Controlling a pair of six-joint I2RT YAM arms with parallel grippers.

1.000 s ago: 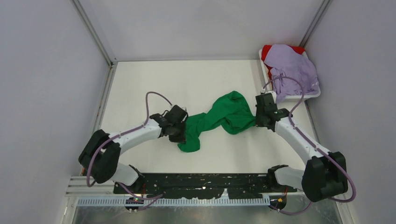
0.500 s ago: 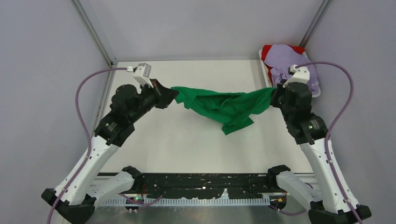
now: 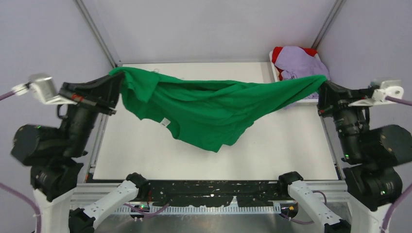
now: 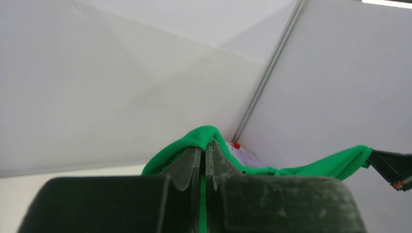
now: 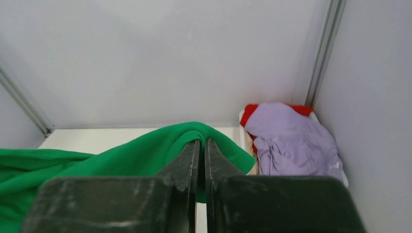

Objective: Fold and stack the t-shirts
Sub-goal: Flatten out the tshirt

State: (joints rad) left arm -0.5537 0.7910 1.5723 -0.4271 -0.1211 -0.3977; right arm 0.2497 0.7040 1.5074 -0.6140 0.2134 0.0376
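The bright green t-shirt (image 3: 204,109) hangs stretched in the air between my two grippers, sagging in the middle above the table. My left gripper (image 3: 116,80) is shut on its left end, high at the left; the cloth drapes over the fingertips in the left wrist view (image 4: 204,145). My right gripper (image 3: 324,86) is shut on its right end, high at the right; the cloth also shows in the right wrist view (image 5: 145,153). The lavender t-shirt (image 3: 299,63) lies crumpled on the red t-shirt (image 3: 278,52) in the tray at the back right.
The white tray (image 3: 311,100) sits at the table's back right corner against the right wall. Grey enclosure walls close the left, back and right sides. The white tabletop (image 3: 204,141) lies below the hanging shirt.
Both arms have risen high and moved apart, lifting the green shirt off the table and stretching it from a bunched heap into a wide hanging span.
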